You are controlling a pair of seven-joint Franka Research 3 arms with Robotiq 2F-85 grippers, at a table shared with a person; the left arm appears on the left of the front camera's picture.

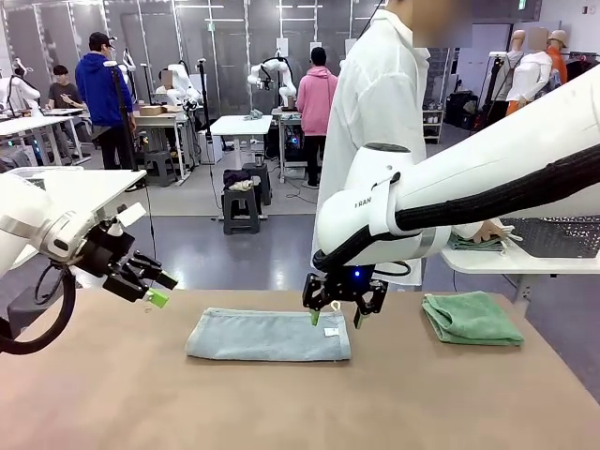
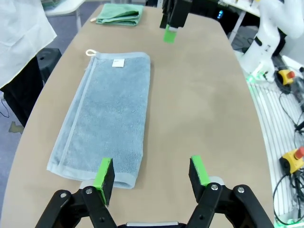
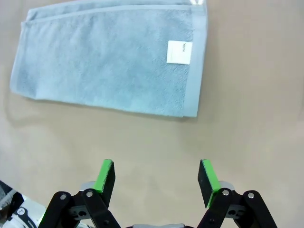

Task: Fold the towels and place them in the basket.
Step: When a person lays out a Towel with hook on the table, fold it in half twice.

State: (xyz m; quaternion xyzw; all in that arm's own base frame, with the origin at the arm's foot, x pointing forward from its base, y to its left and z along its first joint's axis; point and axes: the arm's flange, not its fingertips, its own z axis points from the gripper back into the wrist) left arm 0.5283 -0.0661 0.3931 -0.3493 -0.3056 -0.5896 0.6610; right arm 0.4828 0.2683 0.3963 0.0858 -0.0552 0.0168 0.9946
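A pale blue-grey towel (image 1: 267, 335) lies folded lengthwise in the middle of the table, its white tag (image 1: 331, 331) at the right end. The left wrist view shows this towel (image 2: 107, 114) stretching away; from the right wrist it (image 3: 109, 61) lies flat below, tag (image 3: 179, 52) facing up. A mint green towel (image 1: 469, 317) sits folded at the table's right, also seen far off (image 2: 118, 14). My right gripper (image 1: 336, 314) hangs open just above the blue towel's tagged end (image 3: 156, 176). My left gripper (image 1: 155, 286) hovers open off its left end (image 2: 152, 173). The dark mesh basket (image 1: 553, 236) stands on a white side table at right.
A person in a white lab coat (image 1: 375, 94) stands at the far side, one hand (image 1: 487, 230) resting on another folded greenish cloth (image 1: 473, 244) on the side table beside the basket. Bare tabletop (image 1: 281, 403) spreads in front of the blue towel.
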